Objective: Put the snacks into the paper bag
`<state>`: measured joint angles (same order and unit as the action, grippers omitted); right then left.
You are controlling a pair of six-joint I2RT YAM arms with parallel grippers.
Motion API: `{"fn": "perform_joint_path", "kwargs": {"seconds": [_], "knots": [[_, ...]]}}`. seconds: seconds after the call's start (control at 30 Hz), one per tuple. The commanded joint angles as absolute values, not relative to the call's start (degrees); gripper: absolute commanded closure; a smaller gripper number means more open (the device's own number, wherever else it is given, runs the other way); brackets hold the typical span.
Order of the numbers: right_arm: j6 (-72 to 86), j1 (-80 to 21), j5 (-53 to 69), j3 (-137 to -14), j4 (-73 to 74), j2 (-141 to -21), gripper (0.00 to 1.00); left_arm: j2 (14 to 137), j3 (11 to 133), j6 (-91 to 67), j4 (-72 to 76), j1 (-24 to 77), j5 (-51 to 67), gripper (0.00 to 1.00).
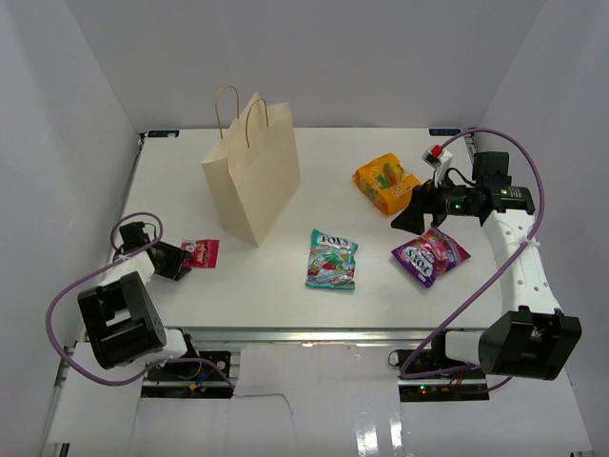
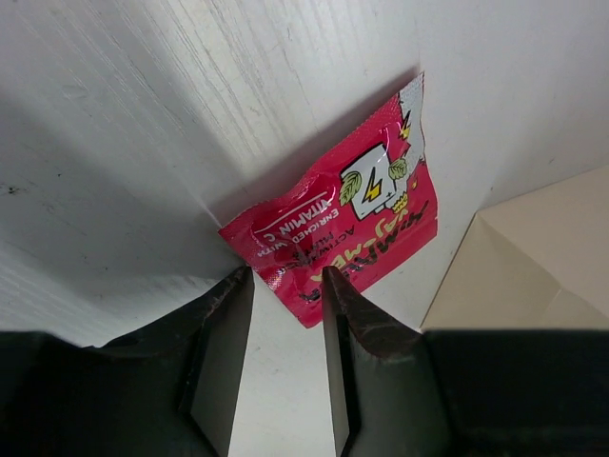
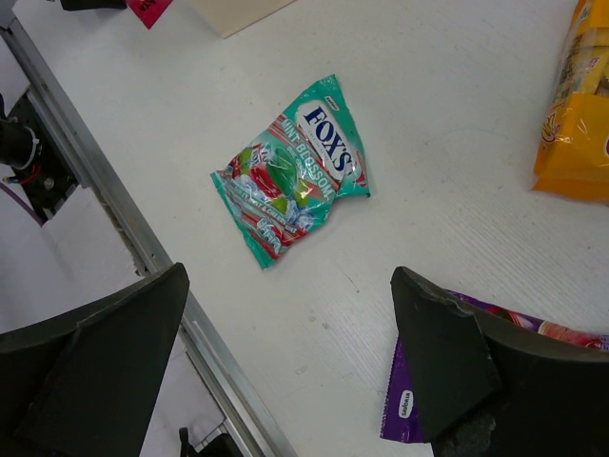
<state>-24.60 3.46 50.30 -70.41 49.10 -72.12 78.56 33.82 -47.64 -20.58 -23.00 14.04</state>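
Our left claw (image 2: 285, 282) sits narrow, with a corner of the crinkly, glossy red sachet (image 2: 343, 228) between its tips. The right claw (image 3: 290, 276) gapes wide near the blocky orange pack (image 1: 386, 183) and the purple packet (image 1: 430, 255). The shiny teal Fox's packet (image 1: 332, 258) lies flat. The matte kraft paper bag (image 1: 252, 176) stands upright on the white counter (image 1: 285, 295), and all the snacks are outside it.

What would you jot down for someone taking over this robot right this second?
Left claw: slightly open, tips at a corner of the red sachet, which lies flat on the table; no grip yet, as far as I can tell.
Right claw: wide open and empty, above the table beside the purple bag.
Teal Fox's bag: mid-table.
Orange pack: far right.
Paper bag: upright, left of centre.
Done: nothing bagged.
Left: all four snacks.
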Motion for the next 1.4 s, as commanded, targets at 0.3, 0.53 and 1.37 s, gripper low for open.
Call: {"fn": "perform_joint_path", "kwargs": {"seconds": [0.3, 0.53, 1.37], "knots": [[-24.4, 3.6, 51.7, -72.2, 47.5, -71.0, 0.06, 84.2, 30.9, -45.3, -26.8, -22.8, 8.6, 0.64], [-24.3, 3.6, 51.7, -72.2, 47.6, -70.8, 0.06, 84.3, 31.5, -44.5, -25.9, -22.9, 9.2, 0.75], [-24.7, 3.6, 52.6, -71.6, 48.3, -71.5, 0.07, 82.0, 50.5, -12.8, -32.0, -23.0, 10.9, 0.34]]}}
